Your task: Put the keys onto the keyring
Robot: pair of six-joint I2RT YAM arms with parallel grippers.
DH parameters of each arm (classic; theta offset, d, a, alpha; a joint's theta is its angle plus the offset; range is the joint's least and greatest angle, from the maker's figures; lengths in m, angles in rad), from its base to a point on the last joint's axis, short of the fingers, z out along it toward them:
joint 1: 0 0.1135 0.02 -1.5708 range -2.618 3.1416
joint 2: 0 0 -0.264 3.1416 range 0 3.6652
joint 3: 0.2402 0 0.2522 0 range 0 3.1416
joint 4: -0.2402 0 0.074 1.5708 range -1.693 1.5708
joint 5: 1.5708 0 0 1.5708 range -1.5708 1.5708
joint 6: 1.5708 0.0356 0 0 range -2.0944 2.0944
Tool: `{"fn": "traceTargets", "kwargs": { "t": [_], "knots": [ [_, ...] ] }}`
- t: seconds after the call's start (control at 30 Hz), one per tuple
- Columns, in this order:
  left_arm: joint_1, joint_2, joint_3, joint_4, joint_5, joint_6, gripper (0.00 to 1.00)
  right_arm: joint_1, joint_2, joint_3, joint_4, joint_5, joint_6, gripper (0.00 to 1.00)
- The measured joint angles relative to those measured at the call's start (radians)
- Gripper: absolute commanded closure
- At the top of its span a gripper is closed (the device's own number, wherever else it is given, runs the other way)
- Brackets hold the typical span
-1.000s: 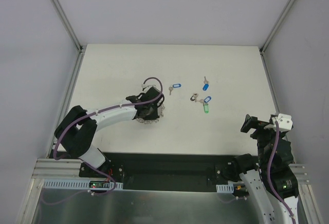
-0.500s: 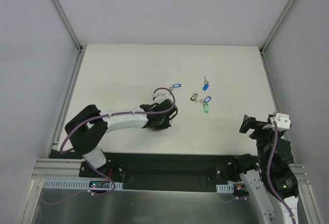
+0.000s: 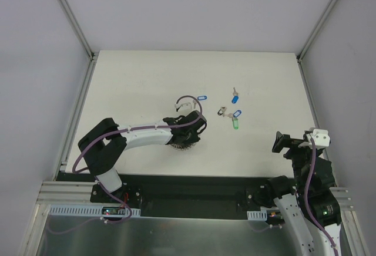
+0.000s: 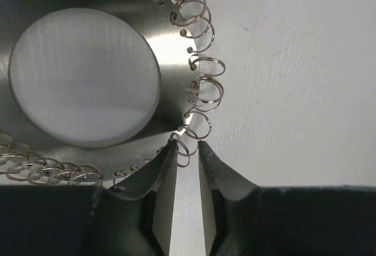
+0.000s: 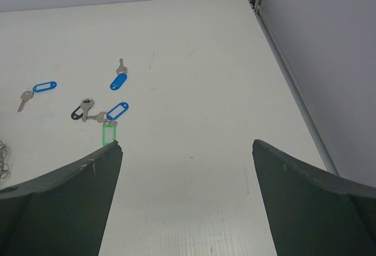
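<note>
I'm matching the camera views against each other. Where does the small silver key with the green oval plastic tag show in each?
Top external: green-tagged silver key, just right of centre.
Left wrist: not in it.
Right wrist: left part, mid-height.
Shared landmark: the blue-tagged silver key lying right beside it, seen in both of those views.

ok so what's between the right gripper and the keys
Nothing but bare white table lies between the right gripper and the nearest keys, the blue and green tagged cluster. The top view shows it.
</note>
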Motion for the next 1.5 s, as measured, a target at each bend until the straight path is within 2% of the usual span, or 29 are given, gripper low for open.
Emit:
{"fn": "traceTargets", "kwargs": {
  "t": [0.2, 0.23, 0.27, 0.3, 0.33, 0.43, 0.47, 0.53, 0.57, 0.7, 0.8, 0.97, 1.2, 1.27, 1.37, 1.47, 1.5],
  "knots": [
    [0.000, -0.013, -0.002, 0.002, -0.043, -0.006, 0.49, 0.000, 0.000, 0.000, 0.000, -0.002, 0.000, 0.04],
    [0.000, -0.024, -0.004, -0.001, -0.051, 0.000, 0.39, 0.000, 0.000, 0.000, 0.001, -0.002, -0.001, 0.04],
    [0.000, -0.040, -0.008, 0.000, -0.064, 0.008, 0.35, 0.000, 0.000, 0.000, 0.001, -0.002, -0.002, 0.04],
    [0.000, -0.064, -0.013, 0.001, -0.077, 0.023, 0.32, 0.000, 0.000, 0.000, 0.001, -0.002, -0.003, 0.04],
    [0.002, -0.093, -0.018, 0.000, -0.090, 0.040, 0.25, 0.000, 0.000, 0.000, 0.002, -0.002, -0.005, 0.04],
    [0.018, -0.191, -0.027, -0.002, -0.103, 0.098, 0.16, 0.000, 0.000, 0.000, 0.002, -0.008, -0.011, 0.04],
    [0.031, -0.229, -0.029, -0.001, -0.101, 0.122, 0.11, 0.000, 0.000, 0.000, 0.000, -0.012, -0.013, 0.04],
    [0.076, -0.302, -0.034, 0.000, -0.085, 0.174, 0.07, 0.000, 0.000, 0.003, -0.002, -0.021, -0.014, 0.04],
    [0.103, -0.330, -0.036, -0.002, -0.074, 0.190, 0.01, 0.000, 0.000, 0.010, -0.012, -0.026, -0.013, 0.04],
    [0.263, -0.449, -0.056, -0.018, -0.001, 0.294, 0.01, 0.001, 0.007, 0.077, -0.054, -0.055, -0.008, 0.04],
    [0.347, -0.523, -0.066, -0.066, 0.031, 0.375, 0.01, 0.001, 0.077, 0.137, -0.068, -0.058, 0.016, 0.04],
    [0.375, -0.622, -0.049, -0.147, 0.039, 0.510, 0.01, 0.001, 0.272, 0.147, -0.080, -0.113, 0.068, 0.04],
    [0.375, -0.756, -0.013, -0.179, -0.032, 0.698, 0.01, 0.014, 0.550, 0.106, 0.013, -0.354, 0.150, 0.04],
    [0.376, -0.774, -0.013, -0.182, -0.046, 0.724, 0.01, 0.048, 0.640, 0.079, 0.069, -0.393, 0.176, 0.03],
    [0.393, -0.776, -0.019, -0.181, -0.056, 0.752, 0.01, 0.171, 0.805, 0.066, 0.145, -0.394, 0.204, 0.01],
    [0.408, -0.772, -0.032, -0.183, -0.062, 0.776, 0.01, 0.298, 0.956, 0.085, 0.200, -0.391, 0.166, 0.06],
    [0.408, -0.775, -0.037, -0.185, -0.063, 0.782, 0.01, 0.333, 1.022, 0.107, 0.214, -0.402, 0.137, 0.11]
  ]
}}
